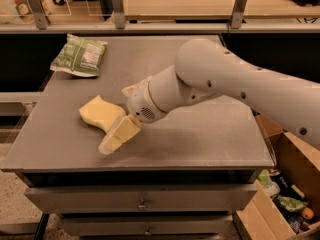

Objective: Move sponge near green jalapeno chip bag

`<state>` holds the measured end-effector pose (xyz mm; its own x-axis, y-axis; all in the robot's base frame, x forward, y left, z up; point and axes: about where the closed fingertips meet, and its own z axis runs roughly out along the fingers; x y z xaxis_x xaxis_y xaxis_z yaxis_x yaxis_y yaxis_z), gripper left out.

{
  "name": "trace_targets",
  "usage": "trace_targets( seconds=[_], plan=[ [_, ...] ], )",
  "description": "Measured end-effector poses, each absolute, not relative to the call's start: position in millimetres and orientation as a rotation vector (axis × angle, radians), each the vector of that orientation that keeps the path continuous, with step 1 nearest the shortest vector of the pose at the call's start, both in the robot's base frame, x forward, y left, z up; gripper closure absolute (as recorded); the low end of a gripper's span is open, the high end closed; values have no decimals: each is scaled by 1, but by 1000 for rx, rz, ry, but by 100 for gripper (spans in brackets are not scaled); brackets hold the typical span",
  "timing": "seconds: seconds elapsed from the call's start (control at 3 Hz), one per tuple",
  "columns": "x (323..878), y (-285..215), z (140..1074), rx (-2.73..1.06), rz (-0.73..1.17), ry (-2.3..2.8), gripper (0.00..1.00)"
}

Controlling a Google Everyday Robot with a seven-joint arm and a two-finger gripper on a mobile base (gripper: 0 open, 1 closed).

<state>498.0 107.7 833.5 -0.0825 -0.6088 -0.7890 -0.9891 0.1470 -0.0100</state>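
The pale yellow sponge [99, 112] lies on the front left of the grey table [210, 129]. The green jalapeno chip bag [80, 55] lies flat at the table's back left corner, well apart from the sponge. My gripper [116, 118] has come in from the right and sits low at the sponge's right end. One pale finger [118, 134] lies against the sponge's near side, and the tip of the other [130, 90] shows on its far side. The jaws stand open around that end. The near finger hides the sponge's right edge.
A rail with metal posts [118, 4] runs behind the table. Drawers [142, 201] sit under the tabletop. A cardboard box with snacks [282, 199] stands on the floor at the right.
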Motion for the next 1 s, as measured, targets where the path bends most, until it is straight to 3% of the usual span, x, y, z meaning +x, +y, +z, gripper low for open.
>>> trace_targets(
  seconds=[0.33, 1.0],
  plan=[
    [498, 115, 828, -1533, 746, 1767, 17],
    [499, 122, 821, -1545, 737, 1801, 64]
  ],
)
